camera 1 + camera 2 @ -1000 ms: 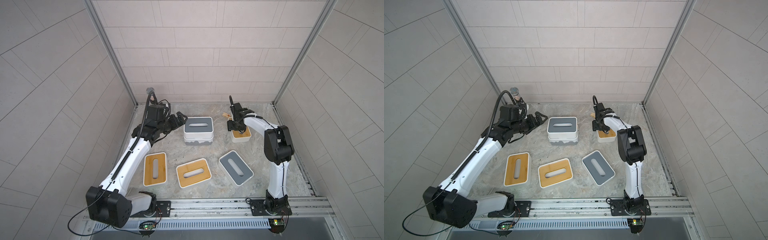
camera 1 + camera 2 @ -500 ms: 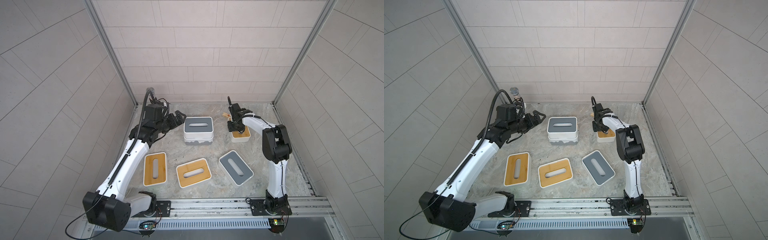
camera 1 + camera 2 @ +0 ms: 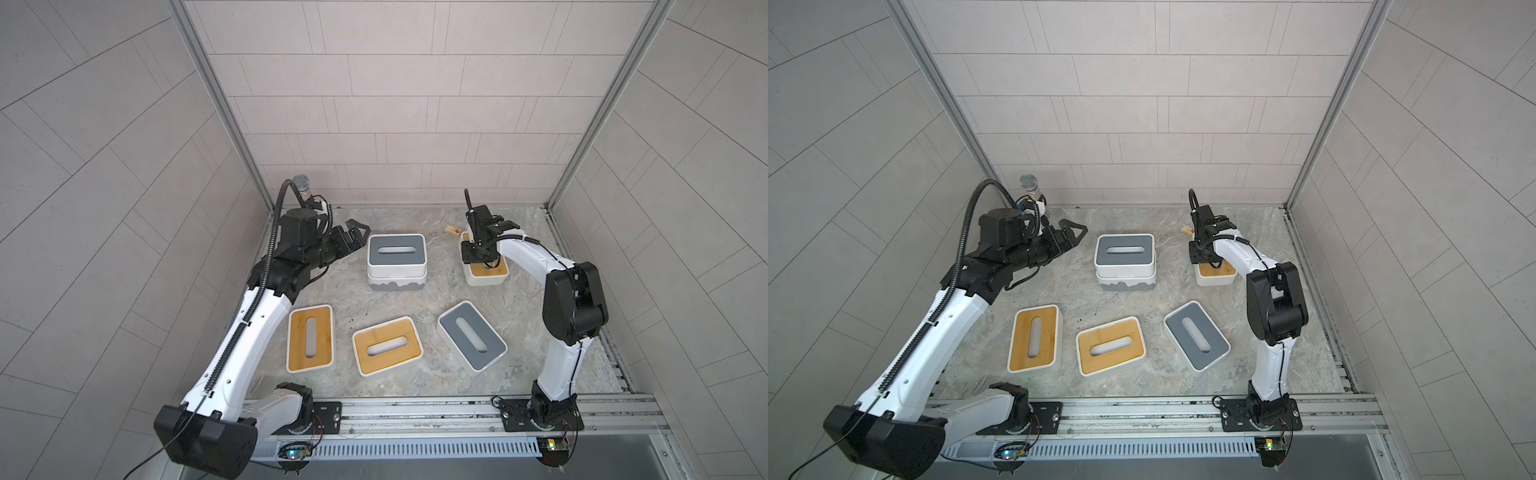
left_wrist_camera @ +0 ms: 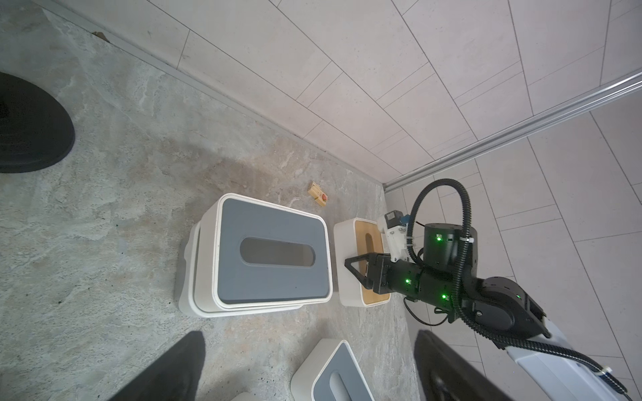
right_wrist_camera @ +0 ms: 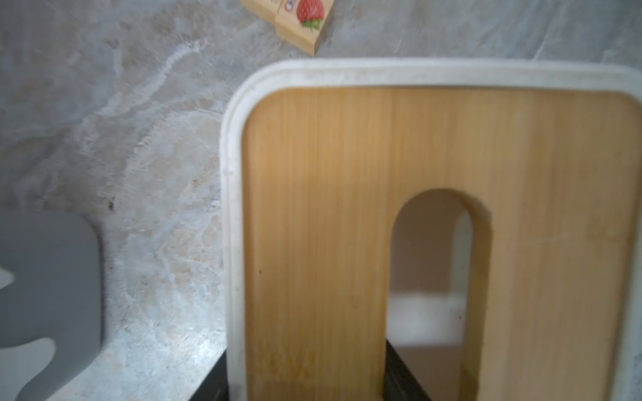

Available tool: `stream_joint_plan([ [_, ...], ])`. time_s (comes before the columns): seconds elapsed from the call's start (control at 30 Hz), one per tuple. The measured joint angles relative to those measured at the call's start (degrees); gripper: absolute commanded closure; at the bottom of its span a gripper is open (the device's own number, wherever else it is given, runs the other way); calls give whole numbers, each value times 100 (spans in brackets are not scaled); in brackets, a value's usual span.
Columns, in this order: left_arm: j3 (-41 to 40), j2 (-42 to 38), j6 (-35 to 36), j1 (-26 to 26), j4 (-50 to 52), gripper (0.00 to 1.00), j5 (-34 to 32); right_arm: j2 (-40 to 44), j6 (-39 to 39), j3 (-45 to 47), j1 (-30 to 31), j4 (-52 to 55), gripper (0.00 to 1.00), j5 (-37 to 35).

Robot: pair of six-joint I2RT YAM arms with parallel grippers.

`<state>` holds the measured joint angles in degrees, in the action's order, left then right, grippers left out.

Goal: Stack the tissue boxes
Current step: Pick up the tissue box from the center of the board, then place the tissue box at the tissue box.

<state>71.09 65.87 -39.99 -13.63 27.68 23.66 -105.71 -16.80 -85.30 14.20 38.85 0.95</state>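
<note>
Already 2 High: Right Arm Clamps a Bamboo-Topped Box

Toward the back of the marble-patterned table (image 3: 415, 374), the right gripper (image 3: 484, 261) is clamped on the far bamboo-topped box (image 3: 494, 272). The right wrist view shows 1 finger (image 5: 403, 378) down through the oval slot and the other outside the white side wall. That box is held slightly off the table, just beside a small wooden block (image 3: 452, 230) with a strawberry picture. The left gripper (image 3: 362, 237) hangs with its jaws spread wide, holding nothing, just beside a 2-box stack: the upper grey-topped box (image 3: 397, 249) sits on the wavy-based white box (image 3: 397, 286). Nearer the arms' bases, 3 boxes lie singly and apart: the left bamboo-topped box (image 3: 311, 338), the middle bamboo-topped box (image 3: 387, 345) and the near grey-topped box (image 3: 472, 334).
</note>
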Motion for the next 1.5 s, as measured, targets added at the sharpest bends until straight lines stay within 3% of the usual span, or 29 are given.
stream_joint_plan([
  [0.27, 0, 35, -35, -94, -149, 0, 354, 1751, -31, 791, 7, -55, 62, 177],
  [0.6, 103, 562, -72, -745, -444, 0, 828, 3705, 133, 1985, 455, -284, 63, 474],
  [1.03, 804, 1169, -50, -1722, -376, 1, 599, 4968, 579, 2833, 1637, -866, 67, 619],
  [1.5, 474, 1209, -461, -2107, -800, 5, 479, 5226, 1003, 3239, 2330, -1722, 67, 835],
])
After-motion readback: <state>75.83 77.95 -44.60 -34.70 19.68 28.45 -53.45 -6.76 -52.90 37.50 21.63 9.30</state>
